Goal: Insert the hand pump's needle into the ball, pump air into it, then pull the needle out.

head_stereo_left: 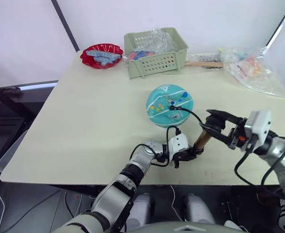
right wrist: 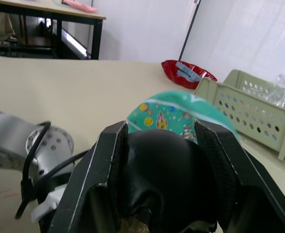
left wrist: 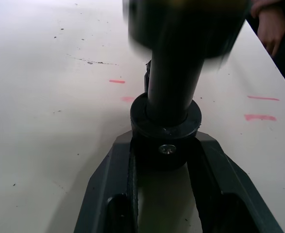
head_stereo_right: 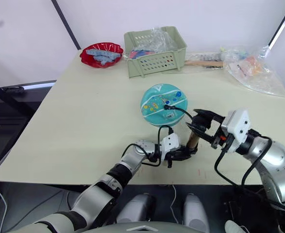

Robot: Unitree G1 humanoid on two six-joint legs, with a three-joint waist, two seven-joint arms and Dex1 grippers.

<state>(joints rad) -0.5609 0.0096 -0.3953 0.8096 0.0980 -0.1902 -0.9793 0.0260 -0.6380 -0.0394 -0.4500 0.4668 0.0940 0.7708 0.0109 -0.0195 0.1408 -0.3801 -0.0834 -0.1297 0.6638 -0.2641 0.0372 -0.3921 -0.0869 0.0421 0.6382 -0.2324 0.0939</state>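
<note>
Pump (head_stereo_left: 203,140) stands tilted, hose (head_stereo_left: 191,114) plugged into striped teal ball (head_stereo_left: 169,105).

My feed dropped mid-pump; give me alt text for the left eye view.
The left end effector grips the pump foot on the table while the right end effector clamps its handle. The hose arcs to the needle at the top of the ball.
</note>
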